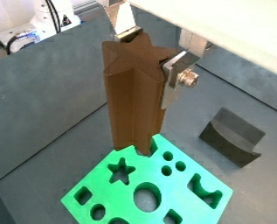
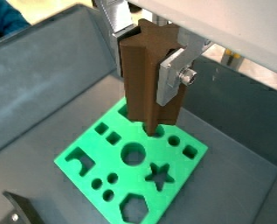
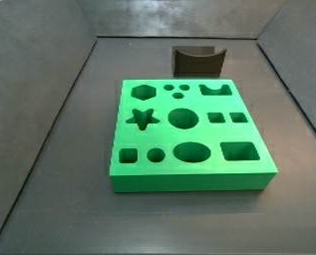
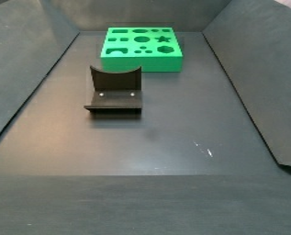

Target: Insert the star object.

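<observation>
1. In a wrist view the gripper [image 1: 147, 74] holds the star object [image 1: 135, 96] upright, its jaws clamped on the peg's upper part; one silver finger [image 1: 172, 70] shows on its side. The peg's lower end hangs over the green block [image 1: 152, 188], near a corner and apart from the star-shaped hole [image 1: 120, 170]. The grasp is made, as I judge it; lining up and inserting are left.

2. In a wrist view the peg [image 2: 150, 74] again sits gripped by the finger plate [image 2: 173, 74], with the star hole [image 2: 161, 176] lying clear ahead of the peg's foot. The dark grey block with a curved notch [image 2: 20, 210] rests at the frame's corner, well apart.

3. In a side view neither gripper nor peg shows; the star hole [image 3: 143, 120] is empty and nothing overhangs the green block [image 3: 187, 125]. The notched block [image 3: 197, 60] stands behind it, near the bin's back wall [image 3: 173, 18].

4. In a side view the bin floor [image 4: 148, 138] is open, and the notched block [image 4: 115, 89] lies just in front of the green block [image 4: 144, 48].
</observation>
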Controlling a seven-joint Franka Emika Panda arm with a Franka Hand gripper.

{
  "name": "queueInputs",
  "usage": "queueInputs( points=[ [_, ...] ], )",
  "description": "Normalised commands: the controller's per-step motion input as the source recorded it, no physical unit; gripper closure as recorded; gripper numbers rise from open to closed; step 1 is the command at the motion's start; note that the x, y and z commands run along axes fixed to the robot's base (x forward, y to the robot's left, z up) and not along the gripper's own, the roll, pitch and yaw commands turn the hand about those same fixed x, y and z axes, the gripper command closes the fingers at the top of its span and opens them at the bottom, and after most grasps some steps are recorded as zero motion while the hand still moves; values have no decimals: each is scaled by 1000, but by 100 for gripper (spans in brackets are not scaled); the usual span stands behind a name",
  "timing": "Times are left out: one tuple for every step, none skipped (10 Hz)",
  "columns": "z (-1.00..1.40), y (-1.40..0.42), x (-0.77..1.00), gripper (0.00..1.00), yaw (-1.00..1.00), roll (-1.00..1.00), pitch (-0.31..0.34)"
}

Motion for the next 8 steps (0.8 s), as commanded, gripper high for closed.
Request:
queueInputs(
  points=[
    [-1000, 260, -77, 100, 0, 119, 0],
    [-934, 309, -171, 100, 46, 186, -10],
    [-1000, 231, -91, 100, 163, 157, -51],
    [-1000, 69, 0, 100, 137, 57, -21],
    [-1000, -83, 117, 100, 0, 21, -4],
    [-1000, -206, 414, 100, -317, 16, 0],
    [-1000, -243, 540, 100, -323, 29, 1],
    [-1000, -254, 411, 100, -194, 69, 11]
  ],
)
